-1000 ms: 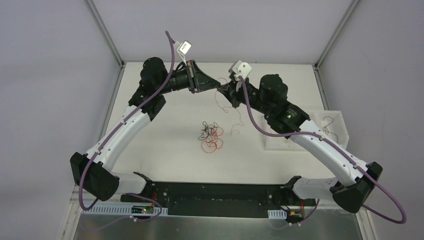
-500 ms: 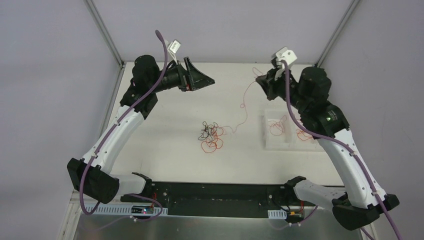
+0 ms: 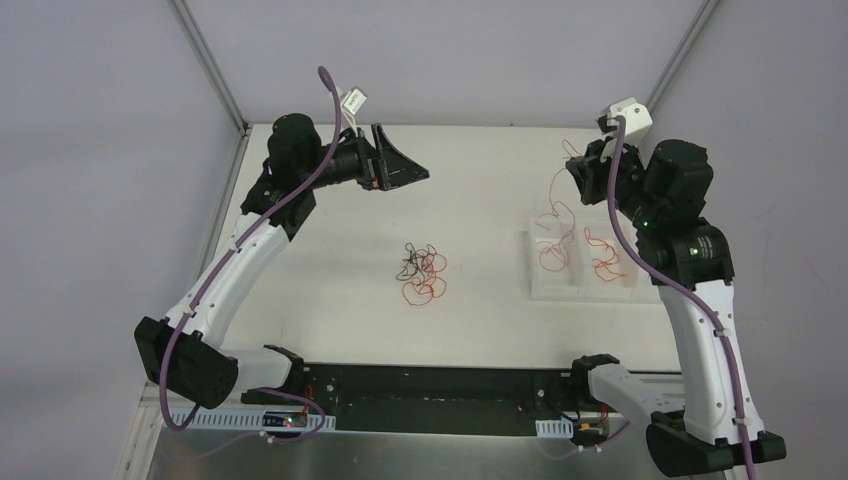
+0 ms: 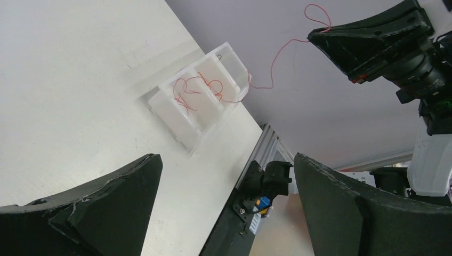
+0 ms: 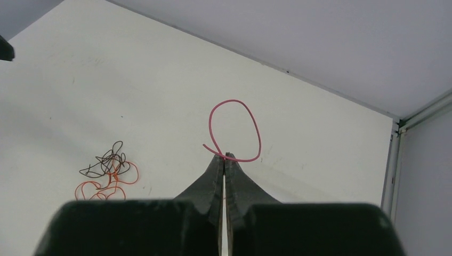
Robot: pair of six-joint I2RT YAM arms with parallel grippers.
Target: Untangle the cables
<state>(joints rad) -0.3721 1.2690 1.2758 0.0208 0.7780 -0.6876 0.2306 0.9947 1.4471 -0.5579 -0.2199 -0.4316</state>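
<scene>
Noted the tangled red-orange and black wire wad lying central, rightward the clear plastic tray under a hanging thin red strand, beyond it the black right gripper pinching that strand, and the black left gripper gaping empty, nearer the wad.

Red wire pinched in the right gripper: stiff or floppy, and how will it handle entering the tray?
Probably floppy: the red wire hangs slack from the right gripper toward the tray. Likely light, being so thin. Its free end curls into a loop, so it may snag wires already there.
</scene>
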